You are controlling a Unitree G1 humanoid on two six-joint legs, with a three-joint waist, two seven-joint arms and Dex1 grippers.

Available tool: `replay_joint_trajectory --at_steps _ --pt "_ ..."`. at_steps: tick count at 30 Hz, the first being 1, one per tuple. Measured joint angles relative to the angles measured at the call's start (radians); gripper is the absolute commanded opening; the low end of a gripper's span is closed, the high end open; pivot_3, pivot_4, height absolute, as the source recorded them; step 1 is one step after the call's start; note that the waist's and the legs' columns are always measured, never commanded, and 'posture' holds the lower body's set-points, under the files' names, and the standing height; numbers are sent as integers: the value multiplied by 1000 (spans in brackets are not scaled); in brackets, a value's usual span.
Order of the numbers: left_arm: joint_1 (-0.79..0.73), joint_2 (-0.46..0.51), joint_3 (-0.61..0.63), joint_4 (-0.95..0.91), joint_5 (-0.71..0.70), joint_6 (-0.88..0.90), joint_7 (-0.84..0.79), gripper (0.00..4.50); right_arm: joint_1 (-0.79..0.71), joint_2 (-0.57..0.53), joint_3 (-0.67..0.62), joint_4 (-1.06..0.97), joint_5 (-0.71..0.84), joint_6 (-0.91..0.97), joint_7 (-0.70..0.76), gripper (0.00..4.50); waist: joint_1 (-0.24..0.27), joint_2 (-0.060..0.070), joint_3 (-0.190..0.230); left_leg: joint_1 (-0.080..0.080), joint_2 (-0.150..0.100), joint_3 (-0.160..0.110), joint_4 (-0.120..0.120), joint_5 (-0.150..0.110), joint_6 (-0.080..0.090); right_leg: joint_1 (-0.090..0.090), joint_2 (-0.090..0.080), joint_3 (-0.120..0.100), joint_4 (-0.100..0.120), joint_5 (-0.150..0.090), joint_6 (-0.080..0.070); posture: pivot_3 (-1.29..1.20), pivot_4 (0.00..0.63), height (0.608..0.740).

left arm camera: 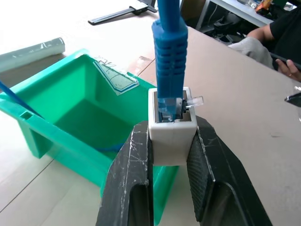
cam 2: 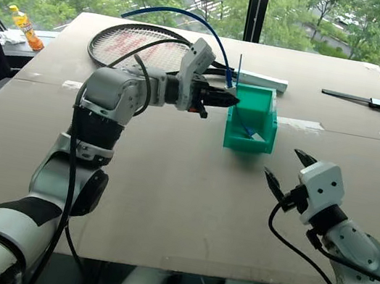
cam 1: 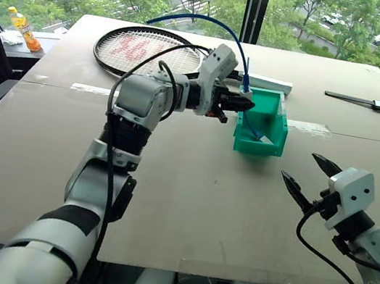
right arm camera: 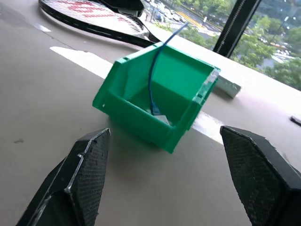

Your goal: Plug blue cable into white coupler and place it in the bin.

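Note:
My left gripper point(cam 1: 248, 106) is shut on the white coupler point(left arm camera: 172, 129), held just above the near left rim of the teal-green bin point(cam 1: 255, 148). The blue cable point(cam 1: 211, 22) has its plug seated in the coupler's socket; the cable point(left arm camera: 169, 61) rises from it and arcs back over the table toward the racket. A second, thin straight blue cable point(right arm camera: 152, 80) stands inside the bin. My right gripper point(cam 1: 299, 166) hovers open and empty over the table, in front of the bin and to its right.
A tennis racket point(cam 1: 147, 50) lies at the back left, with an orange bottle point(cam 1: 24, 28) beyond the table's left edge. The racket's white handle point(cam 1: 270, 83) lies behind the bin. A black tool point(cam 1: 362, 102) rests at the back right. A person's arm point(left arm camera: 277, 33) is beyond the table's right side.

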Motion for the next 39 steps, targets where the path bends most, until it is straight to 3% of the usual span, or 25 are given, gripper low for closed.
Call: replay_joint_trajectory --at_steps 4,6,13,14,19,23,27,36,39 --pt "-146 -97 -34 332 101 -195 30 387 85 35 -31 -25 -21 -29 -57 3635 -1 -1 1 0 0 1 0 0 0 0 0 1 -1 0 0 0 150 740" --pt "-194 -133 -34 454 134 -269 41 1411 90 45 -39 -32 -21 -46 -75 3701 -5 -1 2 -1 0 2 0 0 0 -1 -1 3 -1 0 0 0 150 740" --pt "-244 -159 -2 635 192 -368 84 4188 78 52 -42 -76 -12 -60 -97 3701 -5 -2 3 -1 0 2 -1 0 0 -1 0 2 -1 0 1 0 150 740" --pt "-248 -158 4 645 197 -371 82 4407 72 52 -42 -77 -10 -59 -99 3701 -4 -2 3 -1 0 2 -1 0 0 -1 -1 2 -1 0 1 0 150 740" --pt "-249 -139 34 626 198 -360 11 4407 39 47 -33 -78 0 -57 -106 3701 -3 -2 3 -1 0 2 0 0 0 -1 -1 2 -1 0 1 0 150 740" --pt "-131 -50 61 356 162 -365 -103 4407 14 33 -18 -74 10 -57 -103 3701 -18 -2 4 0 3 2 -2 0 0 -2 -1 3 0 2 -3 0 150 740" --pt "250 10 121 -100 109 -477 -94 4407 -21 -1 -17 -28 34 -58 -76 3701 -26 1 3 2 5 5 -2 0 -1 -2 -1 7 1 2 -4 0 150 740" --pt "744 227 259 -604 -56 -395 -137 4407 -15 -150 -79 153 102 -119 91 3701 -3 1 3 4 4 5 -1 0 0 1 -3 7 0 2 -4 0 150 740" --pt "937 273 298 -639 -67 -416 -149 4407 22 -193 -134 246 108 -162 148 3701 0 1 4 6 5 6 -2 -1 0 3 -3 7 -1 0 -8 0 150 740"
